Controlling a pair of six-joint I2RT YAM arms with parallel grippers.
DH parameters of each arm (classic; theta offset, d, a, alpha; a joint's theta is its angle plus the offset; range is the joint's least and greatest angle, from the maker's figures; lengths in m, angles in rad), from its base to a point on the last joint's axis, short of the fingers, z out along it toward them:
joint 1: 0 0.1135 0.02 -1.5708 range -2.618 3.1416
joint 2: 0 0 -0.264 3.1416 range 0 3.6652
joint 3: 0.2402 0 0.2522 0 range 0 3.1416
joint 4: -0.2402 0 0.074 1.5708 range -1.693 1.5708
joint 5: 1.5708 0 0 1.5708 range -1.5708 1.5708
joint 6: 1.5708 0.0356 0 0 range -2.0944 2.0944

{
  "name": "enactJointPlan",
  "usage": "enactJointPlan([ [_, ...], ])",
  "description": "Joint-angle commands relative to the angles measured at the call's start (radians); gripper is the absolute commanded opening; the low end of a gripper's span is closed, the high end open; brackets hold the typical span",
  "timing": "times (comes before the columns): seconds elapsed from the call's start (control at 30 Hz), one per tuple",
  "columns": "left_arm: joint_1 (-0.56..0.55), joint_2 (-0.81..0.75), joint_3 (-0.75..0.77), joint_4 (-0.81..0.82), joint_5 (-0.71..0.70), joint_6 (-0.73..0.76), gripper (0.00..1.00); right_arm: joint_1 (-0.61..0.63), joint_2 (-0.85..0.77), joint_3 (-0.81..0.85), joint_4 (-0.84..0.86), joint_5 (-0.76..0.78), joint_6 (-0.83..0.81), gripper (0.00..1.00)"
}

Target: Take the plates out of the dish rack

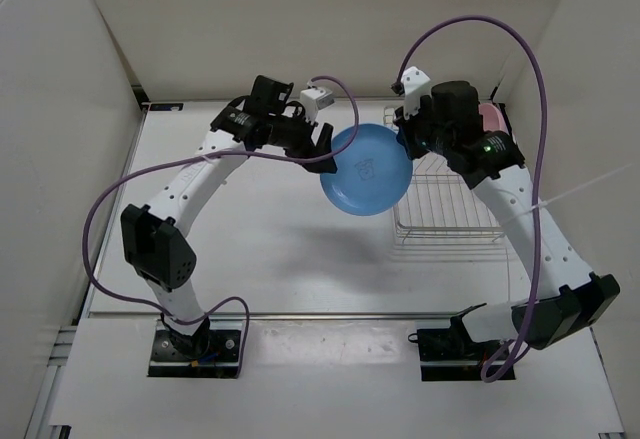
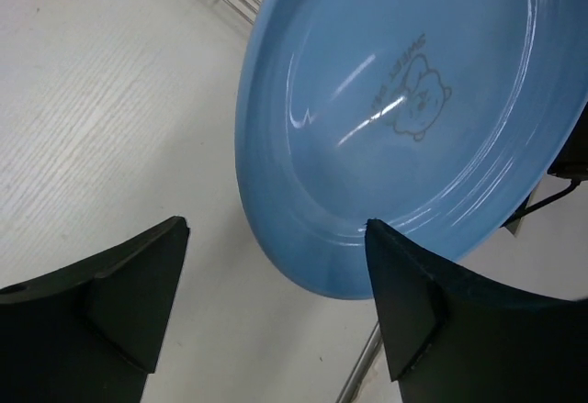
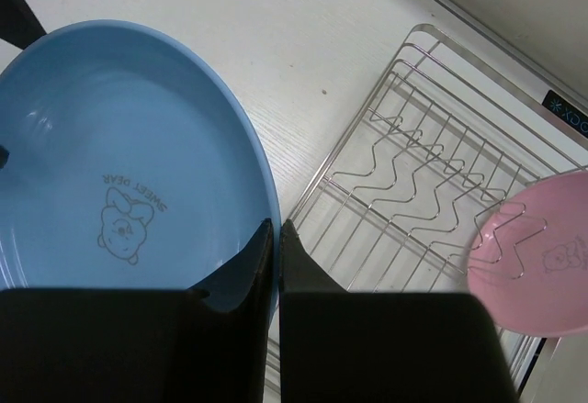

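Left of the dish rack [image 1: 445, 204], the light blue plate [image 1: 365, 171] hangs off the table, its rim pinched by the right gripper [image 3: 277, 238]. The left gripper [image 2: 276, 238] gapes wide at the opposite edge. This looks like a handover, and next the left must close squarely on that rim. Two plates: the pink plate [image 3: 537, 256] sits at the rack's far corner. One rack.

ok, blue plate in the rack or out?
Out: blue plate is held by its rim in the shut right gripper, left of the rack.
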State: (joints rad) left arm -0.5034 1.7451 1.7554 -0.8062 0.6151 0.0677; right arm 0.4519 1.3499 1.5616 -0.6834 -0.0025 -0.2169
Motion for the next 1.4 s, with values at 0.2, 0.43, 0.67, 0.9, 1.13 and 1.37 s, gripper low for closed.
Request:
enactJointPlan([
  [0.2, -0.007, 0.016, 0.065, -0.002, 0.046, 0.0, 0.65, -0.004, -0.037, 0.026, 0.022, -0.045, 0.005, 0.0],
  [0.43, -0.007, 0.025, 0.065, -0.002, 0.017, -0.02, 0.11, -0.004, -0.037, 0.035, 0.004, -0.068, 0.005, 0.0],
  [0.67, -0.007, -0.016, -0.025, 0.077, -0.148, -0.116, 0.11, -0.015, -0.037, -0.014, 0.039, 0.031, 0.014, 0.64],
  [0.9, 0.113, -0.122, -0.264, 0.153, -0.395, -0.233, 0.11, -0.145, -0.028, -0.023, 0.111, 0.234, 0.143, 1.0],
  [1.13, 0.336, 0.062, -0.352, 0.104, -0.376, -0.258, 0.11, -0.222, -0.028, -0.023, 0.124, 0.254, 0.166, 1.0],
  [1.37, 0.402, 0.278, -0.287, 0.078, -0.229, -0.213, 0.11, -0.222, -0.028, -0.023, 0.124, 0.245, 0.148, 1.0],
])
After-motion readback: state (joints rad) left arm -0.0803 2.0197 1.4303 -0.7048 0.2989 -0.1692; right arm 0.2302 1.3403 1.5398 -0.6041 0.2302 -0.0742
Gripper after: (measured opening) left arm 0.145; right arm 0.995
